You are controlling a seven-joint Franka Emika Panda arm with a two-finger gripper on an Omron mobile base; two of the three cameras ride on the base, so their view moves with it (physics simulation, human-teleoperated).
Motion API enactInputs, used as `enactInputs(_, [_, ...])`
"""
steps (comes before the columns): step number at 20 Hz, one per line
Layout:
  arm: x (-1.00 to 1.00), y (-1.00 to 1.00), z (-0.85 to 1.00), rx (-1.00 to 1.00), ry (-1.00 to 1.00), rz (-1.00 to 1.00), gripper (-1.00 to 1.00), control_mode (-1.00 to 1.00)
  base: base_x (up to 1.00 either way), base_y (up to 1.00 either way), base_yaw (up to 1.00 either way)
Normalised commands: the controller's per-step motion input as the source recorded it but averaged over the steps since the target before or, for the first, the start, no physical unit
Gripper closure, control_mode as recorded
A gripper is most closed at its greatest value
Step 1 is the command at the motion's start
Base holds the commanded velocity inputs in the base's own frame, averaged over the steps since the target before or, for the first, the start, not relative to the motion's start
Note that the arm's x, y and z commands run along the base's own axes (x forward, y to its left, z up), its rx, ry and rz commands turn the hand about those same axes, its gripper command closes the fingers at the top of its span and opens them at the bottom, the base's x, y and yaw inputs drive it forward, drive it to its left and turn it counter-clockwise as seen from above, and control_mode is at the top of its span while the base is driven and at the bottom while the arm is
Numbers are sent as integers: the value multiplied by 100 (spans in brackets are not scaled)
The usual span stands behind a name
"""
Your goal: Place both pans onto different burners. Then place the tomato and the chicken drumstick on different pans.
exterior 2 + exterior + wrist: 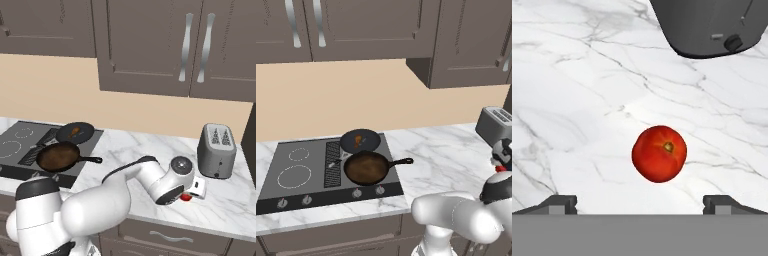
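Note:
The tomato (659,153) lies on the marble counter just beyond my open gripper (642,205), between the lines of the two fingertips (559,204) and untouched. From the base it is a red spot (186,197) under the hand, at the gripper (193,194). On the cooktop, right of the grille, the black skillet (360,140) sits at the back with the chicken drumstick (358,140) in it. The brown pan (367,167) sits in front of it, handle pointing right. Two burners (294,176) on the left are bare.
A grey toaster (216,150) stands on the counter just behind the tomato, and its base is close ahead in the hand view (712,25). Knobs line the cooktop's front edge (331,197). Wall cabinets hang above.

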Motion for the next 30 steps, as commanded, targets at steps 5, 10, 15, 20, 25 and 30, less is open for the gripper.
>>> enactInputs(5, [0,5,-22,0,0,-1,-100,-100,0,0,0])
enactInputs(10, [6,-5,-14,0,0,-1,-100,-100,0,0,0])
enactInputs(15, [17,-12,-2,0,0,0,-100,-100,0,0,0])
enactInputs(20, [15,-15,0,0,0,0,-100,-100,0,0,0])
enactInputs(25, [4,-21,0,0,0,0,-100,-100,0,0,0])
enactInputs(30, [0,-19,-3,0,0,0,-100,-100,0,0,0])
